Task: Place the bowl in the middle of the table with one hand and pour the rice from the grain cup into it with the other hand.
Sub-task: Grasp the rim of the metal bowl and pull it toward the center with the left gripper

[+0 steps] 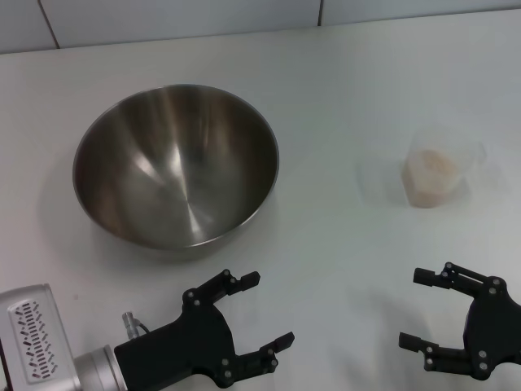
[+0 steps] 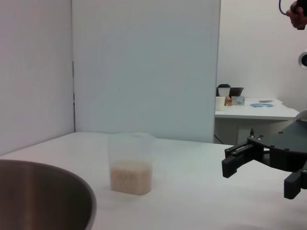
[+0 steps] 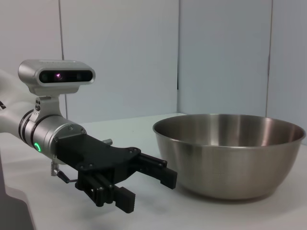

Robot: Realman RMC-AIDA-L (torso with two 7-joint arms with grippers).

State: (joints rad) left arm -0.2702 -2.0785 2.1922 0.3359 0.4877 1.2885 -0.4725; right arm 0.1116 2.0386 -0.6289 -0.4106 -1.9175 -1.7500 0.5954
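Bowl [image 1: 176, 165] sits left of centre on the surface [image 1: 342, 98], empty. Grain cup [image 1: 435, 173] with rice [image 1: 431, 165] stands well apart on the right. Left claw [image 1: 262, 312] and right claw [image 1: 413, 309] hover near, both spread wide, holding nothing, neither lined up for a grab yet.

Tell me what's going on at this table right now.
Nothing is being held yet. The bowl sits empty on the table, left of centre, and the grain cup with rice stands apart to its right. The left gripper and right gripper hover open near the front edge.
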